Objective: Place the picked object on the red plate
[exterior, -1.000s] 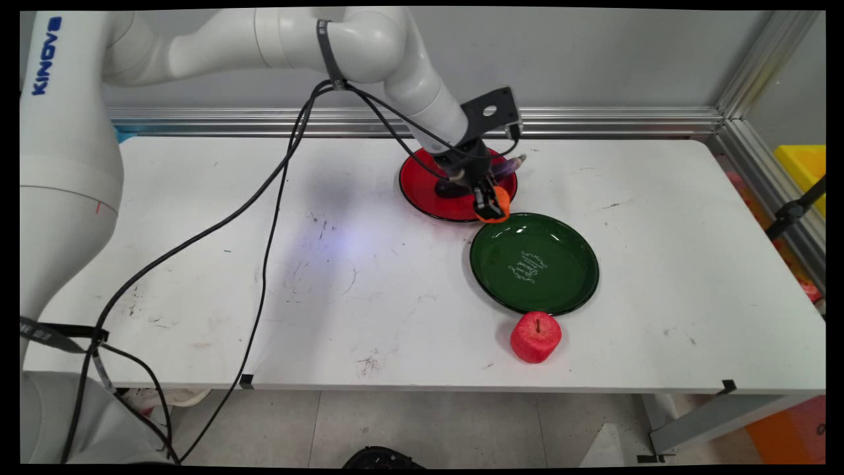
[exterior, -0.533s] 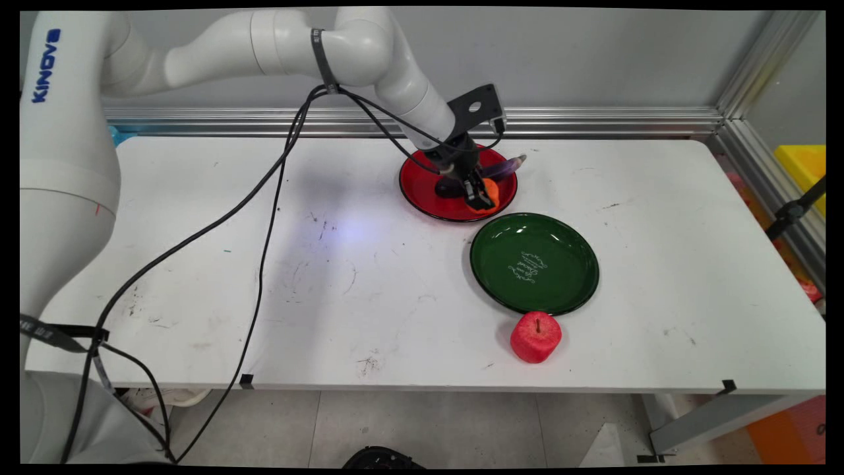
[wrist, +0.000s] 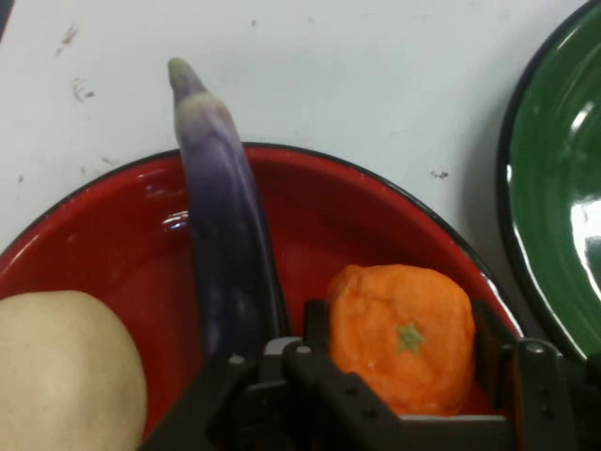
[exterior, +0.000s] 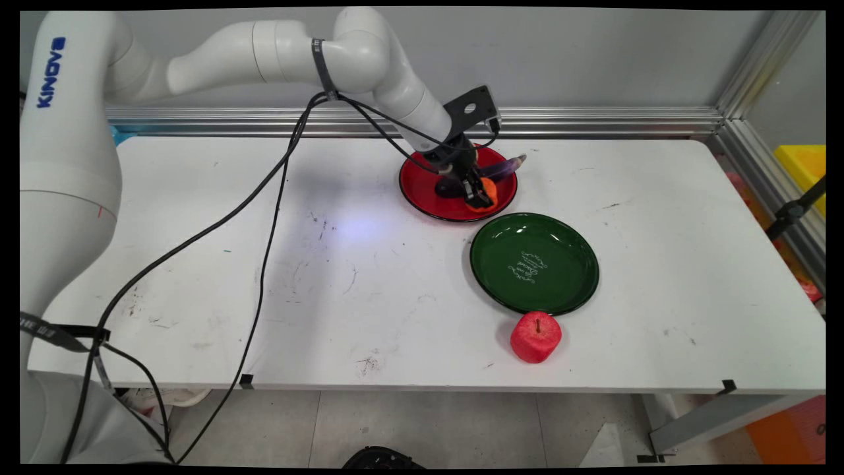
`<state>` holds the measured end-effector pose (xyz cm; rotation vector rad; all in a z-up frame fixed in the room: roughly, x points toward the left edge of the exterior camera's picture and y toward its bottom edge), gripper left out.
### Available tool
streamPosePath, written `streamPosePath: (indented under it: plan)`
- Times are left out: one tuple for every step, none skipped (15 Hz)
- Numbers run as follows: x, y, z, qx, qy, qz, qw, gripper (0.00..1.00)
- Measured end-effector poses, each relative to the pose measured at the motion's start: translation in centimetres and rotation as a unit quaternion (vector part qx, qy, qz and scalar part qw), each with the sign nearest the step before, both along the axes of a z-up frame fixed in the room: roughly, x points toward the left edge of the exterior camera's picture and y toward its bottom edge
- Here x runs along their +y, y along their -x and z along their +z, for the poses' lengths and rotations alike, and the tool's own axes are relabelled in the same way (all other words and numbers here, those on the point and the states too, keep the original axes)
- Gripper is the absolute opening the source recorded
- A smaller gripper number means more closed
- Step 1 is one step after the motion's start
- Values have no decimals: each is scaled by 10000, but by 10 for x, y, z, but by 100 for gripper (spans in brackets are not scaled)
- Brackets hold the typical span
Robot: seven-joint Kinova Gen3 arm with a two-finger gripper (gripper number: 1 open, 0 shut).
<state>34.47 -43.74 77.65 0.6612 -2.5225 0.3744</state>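
The gripper (wrist: 402,362) was low over the red plate (exterior: 422,191), and its two fingers stood on either side of a toy orange (wrist: 402,338), pinching it between them. In the hand view the orange filled the gap between the black pads, its green stem mark facing the camera. From the main view I could not tell for certain if the orange rested on the plate's floor or hung just above it; it seemed very close to the surface, near the side of the red plate that faces the green plate (exterior: 567,264).

Just beside the orange lay a purple eggplant (wrist: 221,244), long and thin, with its pale tip reaching over the rim of the red plate onto the white table (exterior: 198,264). On the other side of the eggplant, a pale beige rounded item (wrist: 61,371) sat in the same plate; its kind was not clear.

The green plate held nothing and lay near the red plate, not touching it as far as I could see. A red toy apple (exterior: 535,337) stood on the table just beside the near rim of the green plate, well apart from the gripper.
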Motion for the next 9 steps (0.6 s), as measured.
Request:
streamPosePath:
  plan:
    - [-1,-1,-1,9,-3,19,10000,0]
    - [-1,-2,-2,16,-5,31,10000,0]
    - [-2,-2,-3,25,-10,49,10000,0]
    - [-2,-3,-4,37,-18,66,10000,0]
    - [-3,-4,-5,49,-26,82,10000,0]
    - [-3,-5,-6,58,-29,97,9999,100]
    - [-4,-5,-7,69,-32,112,9999,100]
    - [-4,-6,-7,77,-37,127,9999,100]
    - [-4,-6,-7,84,-39,139,9999,100]
